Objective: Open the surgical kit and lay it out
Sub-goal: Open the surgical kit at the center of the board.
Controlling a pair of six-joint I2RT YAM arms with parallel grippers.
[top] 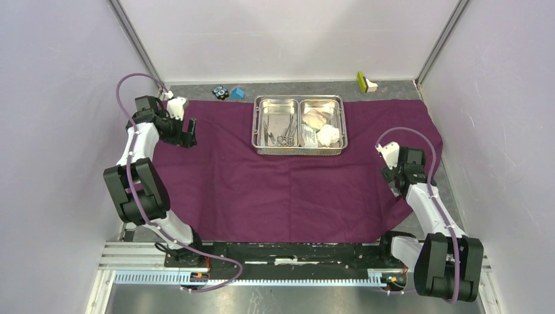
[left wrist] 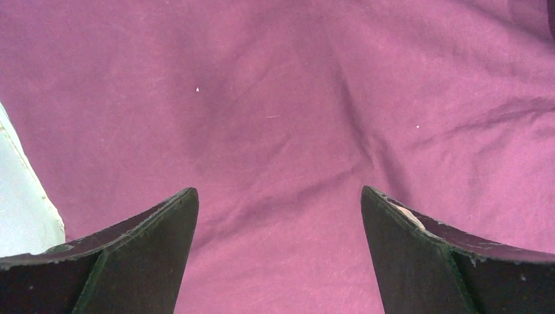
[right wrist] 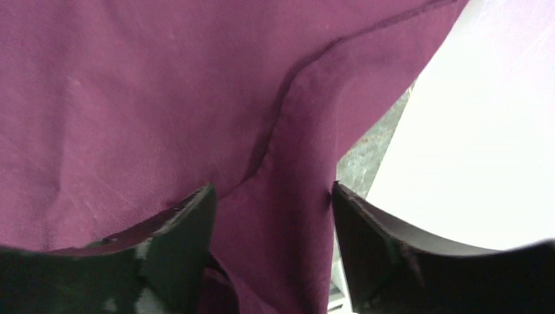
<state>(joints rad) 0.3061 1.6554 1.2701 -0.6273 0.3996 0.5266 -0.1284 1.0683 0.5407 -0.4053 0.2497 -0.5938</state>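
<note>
Spreading looks done: the purple cloth wrap [top: 262, 190] lies open and mostly flat across the table, with the steel tray [top: 299, 152] sitting on its far middle. The left gripper [left wrist: 278, 196] hangs released, jaws wide, over bare cloth at the far left. The right gripper [right wrist: 271, 193] straddles a folded flap at the cloth's right edge; I cannot tell whether it pinches. Nothing is laid out yet, I'd judge: gauze wads [top: 328, 135] and forceps [top: 286, 137] sit in the tray's compartments.
</note>
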